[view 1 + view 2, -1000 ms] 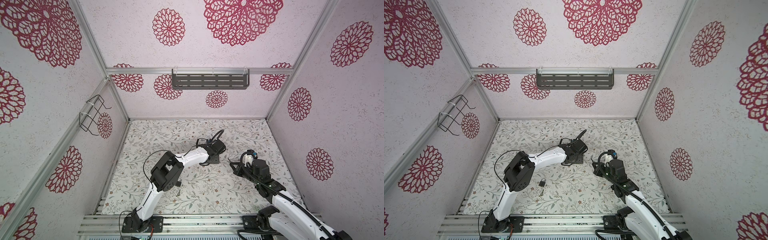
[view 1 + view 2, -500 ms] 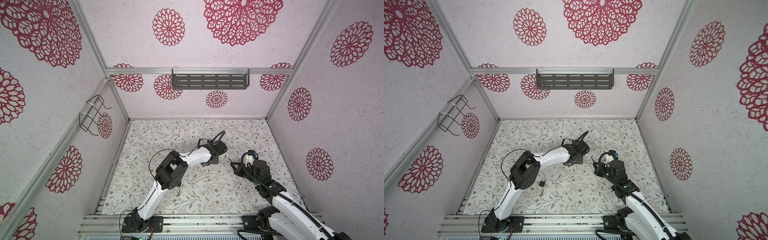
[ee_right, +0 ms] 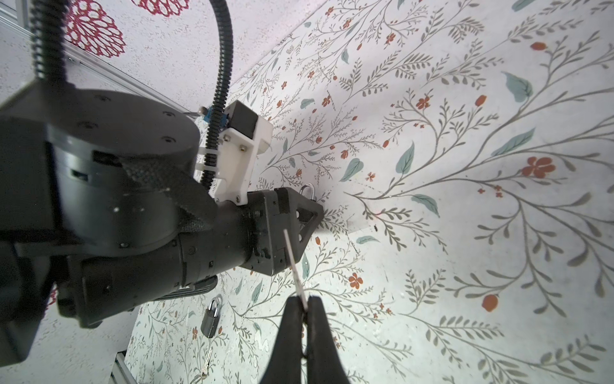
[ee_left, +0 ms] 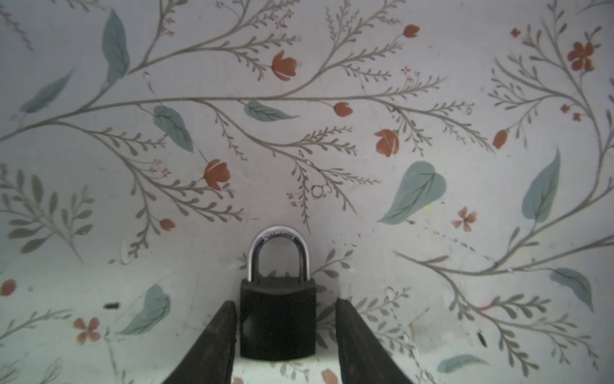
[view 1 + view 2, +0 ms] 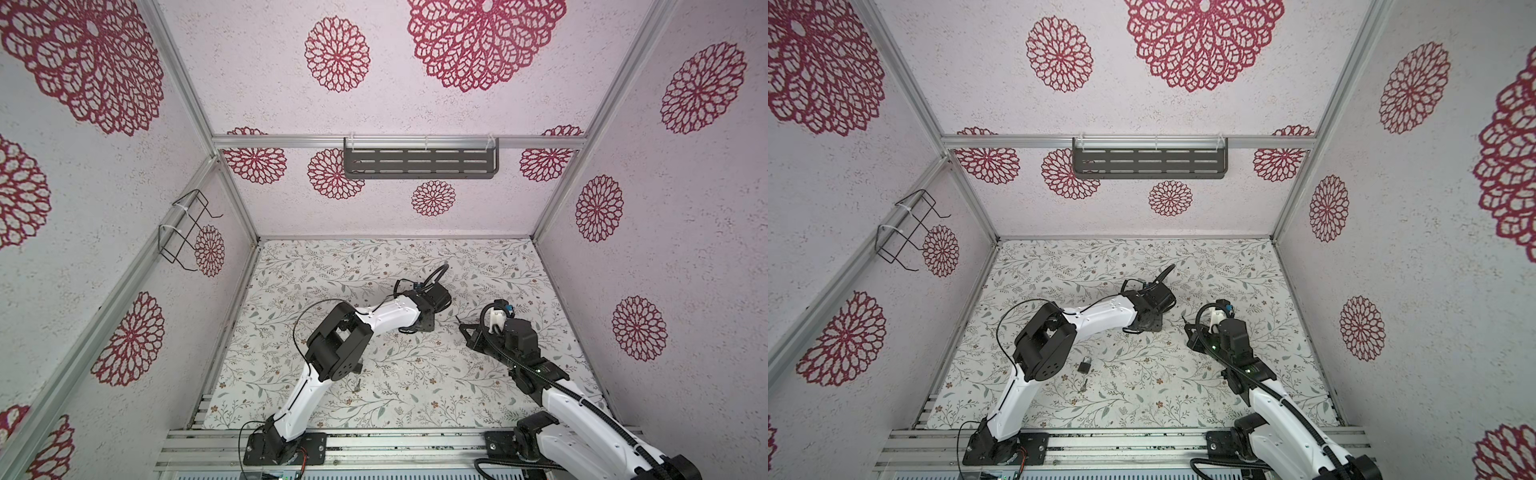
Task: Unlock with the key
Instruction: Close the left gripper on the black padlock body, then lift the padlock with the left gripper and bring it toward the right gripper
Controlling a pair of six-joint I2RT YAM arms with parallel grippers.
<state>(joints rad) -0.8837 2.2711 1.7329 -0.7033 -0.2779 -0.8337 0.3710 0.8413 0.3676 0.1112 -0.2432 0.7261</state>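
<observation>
A black padlock (image 4: 277, 319) with a silver shackle lies on the flowered mat, between the fingers of my left gripper (image 4: 285, 302). One finger (image 4: 222, 332) touches the lock's side; the other stands a small gap away, so the jaws are open around it. In both top views the left gripper (image 5: 419, 328) (image 5: 1144, 326) points down at mid-table and hides the padlock. My right gripper (image 3: 304, 304) is shut on the key (image 3: 294, 266), whose thin blade sticks out towards the left gripper. It hovers just to the right (image 5: 463, 330) (image 5: 1187, 326).
A second small padlock (image 5: 1084, 365) (image 3: 210, 319) and a loose key (image 5: 1084, 385) (image 3: 206, 360) lie on the mat near the left arm's elbow. A grey shelf (image 5: 419, 162) hangs on the back wall, a wire rack (image 5: 187, 228) on the left wall.
The left arm has stretched a little further right, and its jaws have narrowed around the padlock. The right arm with the key has stayed put.
</observation>
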